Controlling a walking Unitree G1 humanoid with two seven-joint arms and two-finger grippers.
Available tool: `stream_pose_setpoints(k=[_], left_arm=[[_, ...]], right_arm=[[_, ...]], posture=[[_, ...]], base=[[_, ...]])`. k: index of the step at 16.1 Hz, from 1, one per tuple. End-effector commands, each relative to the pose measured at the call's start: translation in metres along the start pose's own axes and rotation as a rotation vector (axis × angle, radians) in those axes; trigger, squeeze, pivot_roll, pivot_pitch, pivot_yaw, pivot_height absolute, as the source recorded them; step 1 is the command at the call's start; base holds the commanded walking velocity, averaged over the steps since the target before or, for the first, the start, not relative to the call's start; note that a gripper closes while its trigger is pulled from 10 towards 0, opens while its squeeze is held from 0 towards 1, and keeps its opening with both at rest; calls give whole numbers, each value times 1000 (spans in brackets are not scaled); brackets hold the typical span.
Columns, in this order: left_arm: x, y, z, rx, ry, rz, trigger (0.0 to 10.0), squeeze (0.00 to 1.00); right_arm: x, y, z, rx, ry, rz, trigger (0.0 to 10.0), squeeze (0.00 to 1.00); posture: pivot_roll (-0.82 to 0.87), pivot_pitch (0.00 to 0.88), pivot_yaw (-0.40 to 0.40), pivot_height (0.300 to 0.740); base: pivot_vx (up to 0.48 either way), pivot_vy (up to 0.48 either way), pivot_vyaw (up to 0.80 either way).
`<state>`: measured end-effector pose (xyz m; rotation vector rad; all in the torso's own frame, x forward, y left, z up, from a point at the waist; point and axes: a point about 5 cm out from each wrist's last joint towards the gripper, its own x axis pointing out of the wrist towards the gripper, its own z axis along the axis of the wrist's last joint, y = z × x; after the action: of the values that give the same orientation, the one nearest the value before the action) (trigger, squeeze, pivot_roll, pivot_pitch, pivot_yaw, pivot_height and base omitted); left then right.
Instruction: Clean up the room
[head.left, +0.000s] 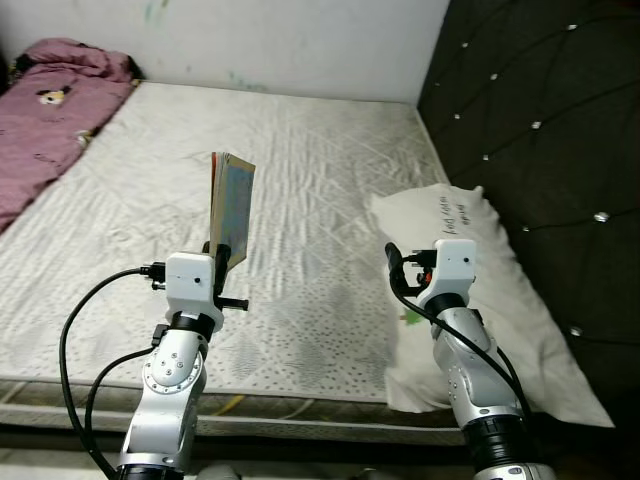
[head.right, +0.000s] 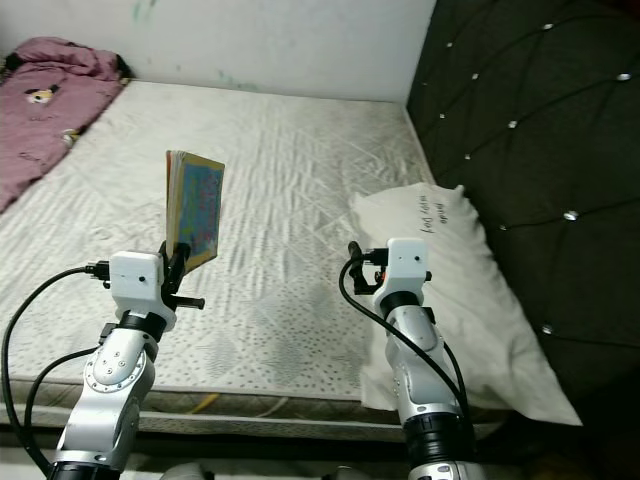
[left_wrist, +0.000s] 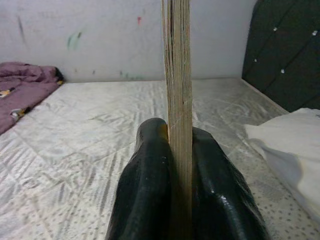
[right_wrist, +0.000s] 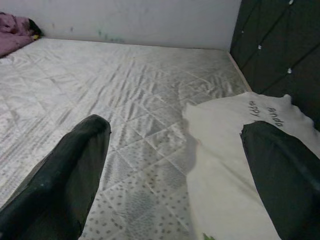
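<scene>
A thin colourful book (head.left: 232, 205) stands upright above the bed, clamped by its lower edge in my left gripper (head.left: 218, 256). In the left wrist view the book's page edge (left_wrist: 178, 100) rises between the two black fingers (left_wrist: 145, 195), which press on it from both sides. My right gripper (right_wrist: 180, 150) is open over the mattress, at the near edge of a white pillow (head.left: 470, 290). Its fingers (right_wrist: 65, 175) stand wide apart with nothing between them.
The bare quilted mattress (head.left: 300, 180) stretches ahead to a white wall. A crumpled purple blanket (head.left: 50, 120) lies at the far left. A black padded headboard (head.left: 550, 120) runs along the right side, behind the pillow.
</scene>
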<state>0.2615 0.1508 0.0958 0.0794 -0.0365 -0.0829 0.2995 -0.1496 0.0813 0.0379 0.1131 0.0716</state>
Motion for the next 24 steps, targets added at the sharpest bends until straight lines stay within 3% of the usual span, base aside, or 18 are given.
stream_pose_setpoints(k=[1, 3, 6, 7, 9, 11, 12, 13, 16, 17, 18, 20, 24], left_arm=[[4, -2, 10, 5, -47, -6, 10000, 0], [5, 2, 9, 15, -39, 9, 10000, 0], [3, 16, 9, 116, -73, 28, 10000, 0], [2, 21, 13, 178, -132, 52, 10000, 0], [1, 22, 14, 153, -120, 39, 10000, 0], [3, 24, 15, 321, -42, 74, 10000, 0], [0, 21, 16, 231, -65, -86, 10000, 0], [-2, 22, 14, 213, -57, -102, 10000, 0], [-5, 29, 5, 193, 2, -48, 10000, 0], [-4, 29, 5, 212, -4, 26, 10000, 0], [-3, 23, 6, 123, -13, 13, 10000, 0], [-10, 18, 5, 46, 3, -4, 10000, 0], [-25, 10, 6, 69, -16, 40, 10000, 0]], right_arm=[[2, -3, 5, -5, -11, -7, 10000, 0], [2, -2, 5, -3, -13, -6, 10000, 0], [1, -2, 6, 5, -23, -3, 10000, 0], [1, -2, 8, 5, -27, -2, 10000, 0], [2, 0, 10, 8, -35, 2, 10000, 0], [5, 3, 13, 12, -43, 11, 10000, 0], [7, 4, 15, 15, -48, 14, 10000, 0], [8, 5, 16, 16, -51, 16, 10000, 0], [7, 5, 17, 17, -56, 17, 10000, 0], [6, 5, 17, 19, -57, 15, 10000, 0], [3, 6, 17, 30, -62, 14, 10000, 0], [1, 8, 18, 45, -67, 17, 10000, 0], [-2, 10, 12, 61, -42, 16, 10000, 0]], posture=[[54, 0, -59, 740], [54, 0, -58, 740], [57, 0, -58, 740], [58, 0, -59, 740], [64, 0, -62, 740], [72, 0, -63, 740], [75, 0, -64, 740], [80, 0, -67, 740], [85, 0, -67, 740], [85, 0, -67, 740], [75, 0, -65, 740], [70, 0, -65, 740], [83, 13, -69, 740]], base=[[0, -296, 0], [0, 0, 0], [0, 0, 0], [0, 0, 0], [0, 0, 0], [0, 0, 0], [0, 0, 0], [0, 0, 0], [0, 0, 0], [0, 0, 0], [0, 0, 0], [0, 0, 0], [0, 0, -345]])
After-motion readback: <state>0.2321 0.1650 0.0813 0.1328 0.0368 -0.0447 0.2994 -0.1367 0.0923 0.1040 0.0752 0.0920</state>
